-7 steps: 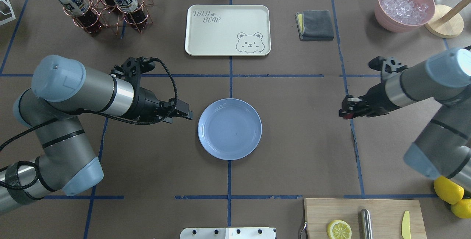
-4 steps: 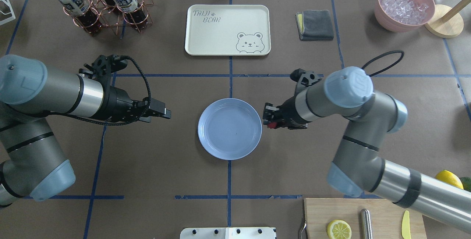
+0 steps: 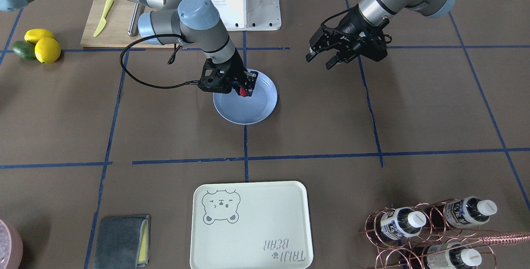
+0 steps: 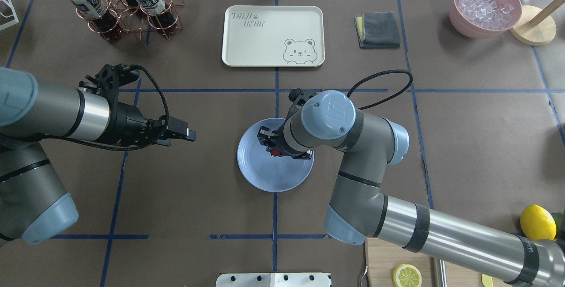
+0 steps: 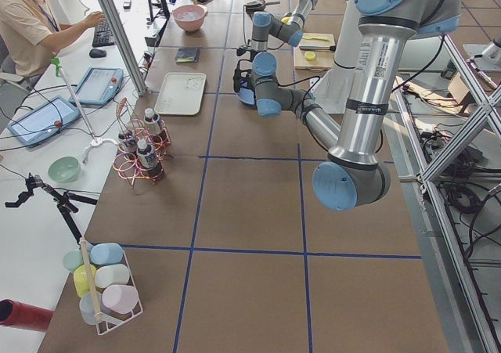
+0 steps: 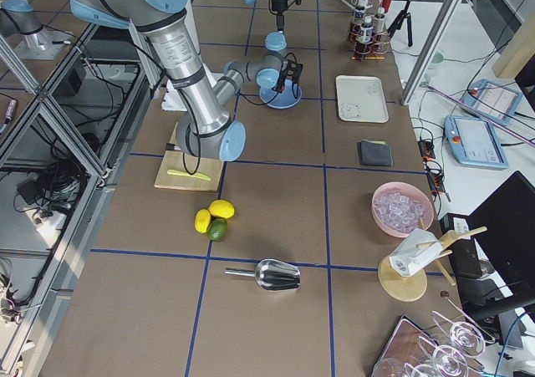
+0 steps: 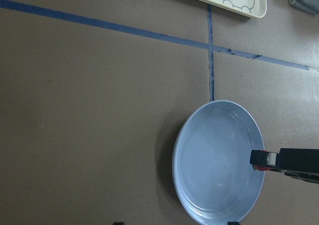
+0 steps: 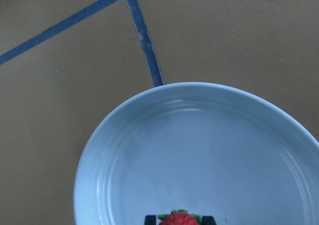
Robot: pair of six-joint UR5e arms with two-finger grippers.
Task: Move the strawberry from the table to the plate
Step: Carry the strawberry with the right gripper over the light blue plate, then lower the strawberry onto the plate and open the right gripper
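The small red strawberry is pinched in my right gripper, which is shut on it just over the right half of the light blue plate. The front-facing view shows the strawberry hanging at the fingertips above the plate. In the right wrist view its top peeks in at the bottom edge over the plate. My left gripper hovers open and holds nothing, left of the plate over the brown table; its spread fingers show in the front-facing view.
A cream bear tray and a grey cloth lie at the far side. A copper bottle rack stands far left, a pink bowl of ice far right. A cutting board with a lemon half sits near right.
My right arm has swung left from the table's right side, carrying the strawberry over the plate. My left arm has drawn back to the left, away from the plate.
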